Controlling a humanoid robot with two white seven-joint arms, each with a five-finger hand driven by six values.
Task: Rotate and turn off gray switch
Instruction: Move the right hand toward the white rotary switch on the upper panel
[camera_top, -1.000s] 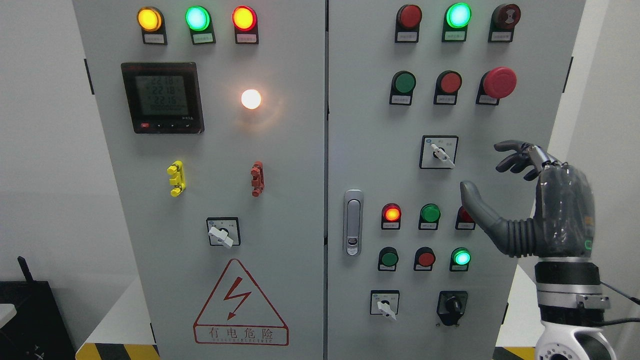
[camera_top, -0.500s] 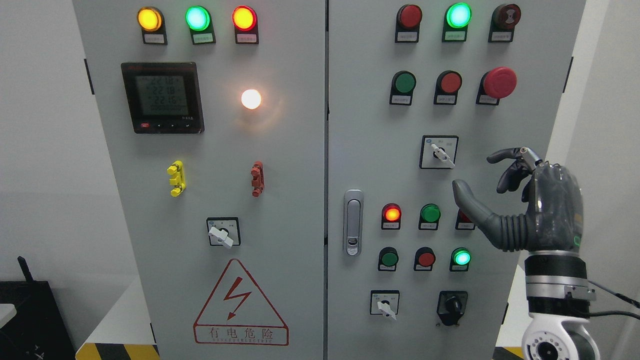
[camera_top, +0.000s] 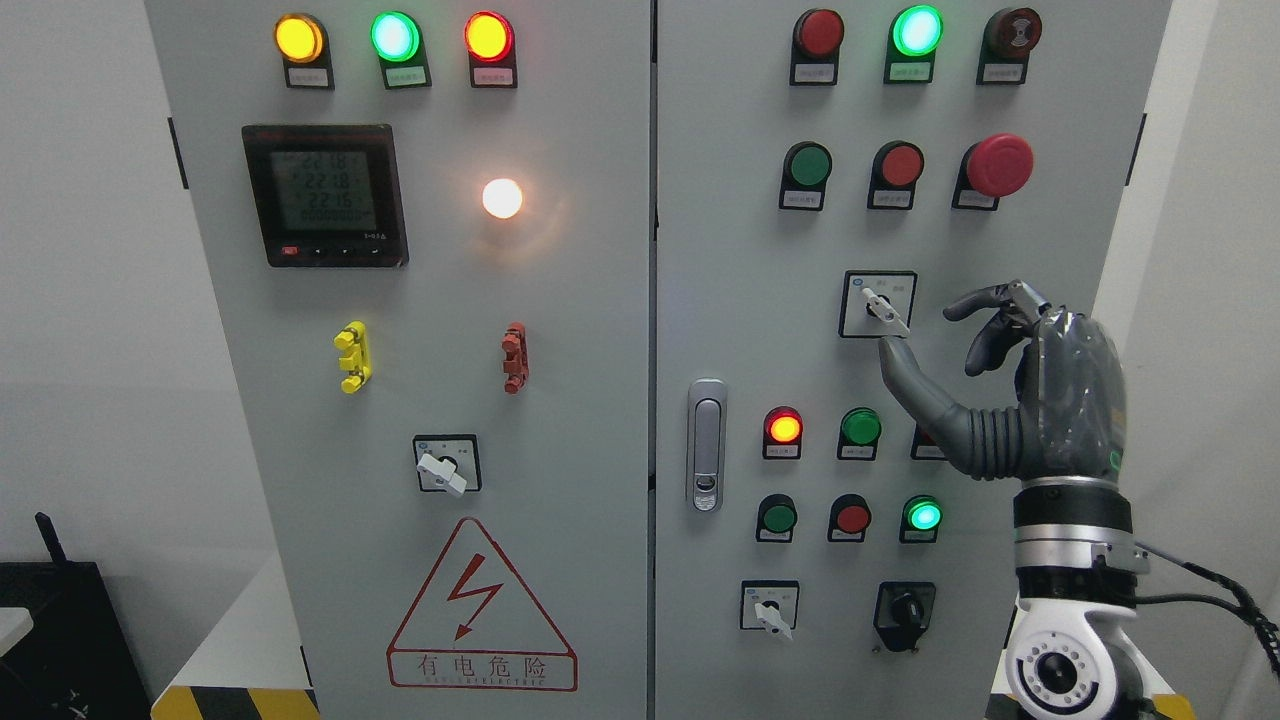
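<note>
Sitting in its black-framed plate on the cabinet's right door, at about two o'clock from the door handle (camera_top: 706, 445), the gray rotary switch (camera_top: 885, 310) has its pale lever slanting toward four o'clock, the same slant as a second ago, so it has not been turned. What has changed is the right hand (camera_top: 1010, 385): over the last second it has slid up and to the left across the door, and its thumb (camera_top: 905, 375) now points up with the tip just under the lever's lower end, very near it, though contact cannot be confirmed from this angle. The fingers (camera_top: 985, 310) are curled loosely at three o'clock from the switch, clear of the lever and gripping nothing, with the hand open around an empty gap. That closing-in suggests the approach is almost done and the pinch on the lever comes next; the thumb and forefinger probably need to bracket the lever from both sides before any twist. At twelve o'clock from the switch stand a green push button (camera_top: 807, 165), a red push button (camera_top: 900, 165) and the big red emergency-stop mushroom (camera_top: 998, 165); below it the thumb hides part of a red indicator (camera_top: 928, 440), so a stray brush there looks like the main risk. No left hand is visible.
</note>
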